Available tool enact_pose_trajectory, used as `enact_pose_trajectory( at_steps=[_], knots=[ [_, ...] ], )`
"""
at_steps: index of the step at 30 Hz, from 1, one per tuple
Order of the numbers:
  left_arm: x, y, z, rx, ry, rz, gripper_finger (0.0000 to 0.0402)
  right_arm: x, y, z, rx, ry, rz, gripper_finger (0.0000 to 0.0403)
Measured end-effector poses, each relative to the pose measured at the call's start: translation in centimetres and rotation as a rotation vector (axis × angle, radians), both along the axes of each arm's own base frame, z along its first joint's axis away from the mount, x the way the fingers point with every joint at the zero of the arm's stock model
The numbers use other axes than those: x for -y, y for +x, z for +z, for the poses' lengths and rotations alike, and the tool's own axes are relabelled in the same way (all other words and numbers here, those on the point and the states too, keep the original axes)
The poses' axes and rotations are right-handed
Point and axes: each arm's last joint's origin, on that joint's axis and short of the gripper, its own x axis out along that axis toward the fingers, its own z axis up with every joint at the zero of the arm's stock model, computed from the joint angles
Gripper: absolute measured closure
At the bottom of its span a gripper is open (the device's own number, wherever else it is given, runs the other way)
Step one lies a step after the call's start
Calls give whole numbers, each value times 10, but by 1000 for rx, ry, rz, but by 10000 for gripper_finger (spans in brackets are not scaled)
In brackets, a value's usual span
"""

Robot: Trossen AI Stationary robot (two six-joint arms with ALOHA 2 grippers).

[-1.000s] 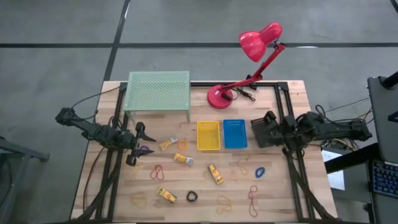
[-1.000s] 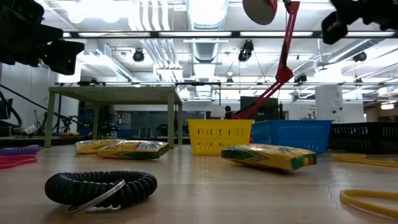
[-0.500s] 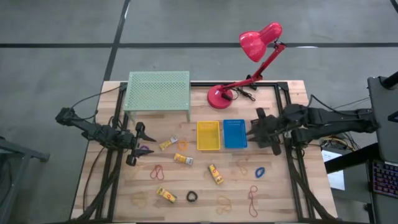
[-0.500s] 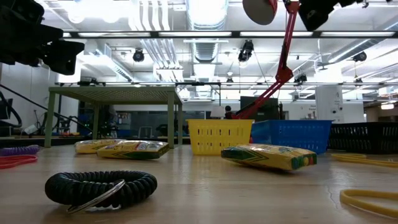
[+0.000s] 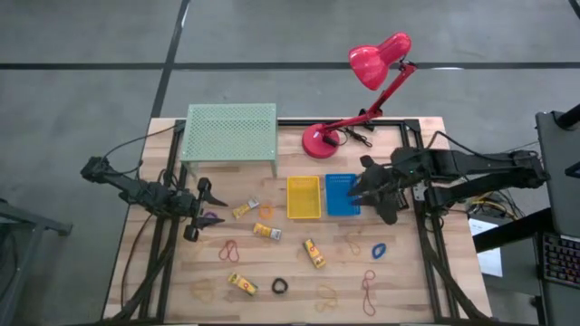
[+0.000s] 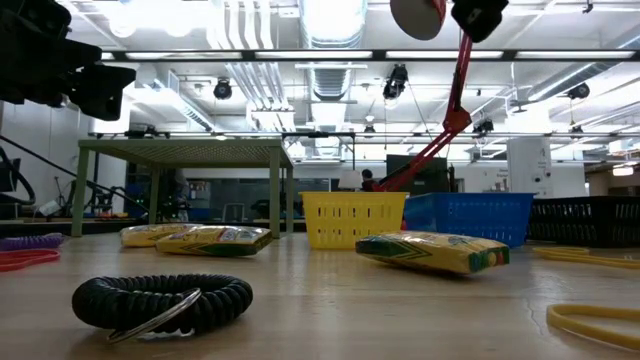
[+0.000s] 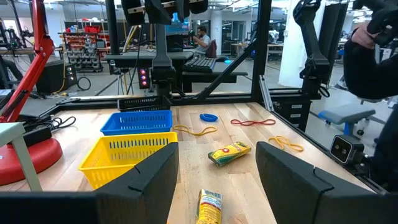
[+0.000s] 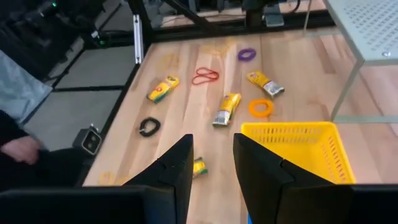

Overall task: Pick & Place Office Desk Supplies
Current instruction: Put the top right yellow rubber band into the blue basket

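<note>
Small supplies lie flat on the wooden table: yellow packets (image 5: 266,232) (image 5: 314,253) (image 5: 242,284), a black coiled ring (image 5: 279,286), a purple ring (image 5: 211,218), a blue ring (image 5: 379,249), an orange ring (image 5: 266,210) and red rubber bands (image 5: 229,251) (image 5: 369,288). My left gripper (image 5: 199,209) hangs open above the table's left side, beside the purple ring. My right gripper (image 5: 367,192) is open and raised over the right edge of the blue basket (image 5: 342,194). In the right wrist view the right gripper (image 8: 214,168) looks past the yellow basket (image 8: 298,149) at the scattered items.
A yellow basket (image 5: 303,197) and the blue basket stand side by side at mid-table. The pale green mesh shelf (image 5: 230,136) stands at the far left, the pink-red lamp's base (image 5: 319,140) at the far middle. Yellow rubber bands (image 5: 326,295) lie near the near edge.
My right gripper has swung from the table's right edge toward the left, ending over the blue basket's right side; it stays raised. The left arm and every item on the table have kept still.
</note>
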Motion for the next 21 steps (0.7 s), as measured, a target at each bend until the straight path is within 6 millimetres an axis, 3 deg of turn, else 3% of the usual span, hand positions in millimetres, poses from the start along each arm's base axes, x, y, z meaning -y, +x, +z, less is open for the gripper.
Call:
enact_pose_trajectory(
  at_steps=[5, 12, 17, 21],
  knots=[
    [0, 0, 0, 0, 0, 0, 183, -1, 13, -3, -123, 20, -16, 291],
    [0, 0, 0, 0, 0, 0, 183, -2, 42, -25, -260, 39, -37, 291],
    [0, 0, 0, 0, 0, 0, 183, -4, 63, -40, -361, 117, -105, 292],
    [0, 0, 0, 0, 0, 0, 183, -8, 71, -53, -451, 76, -220, 292]
  ],
)
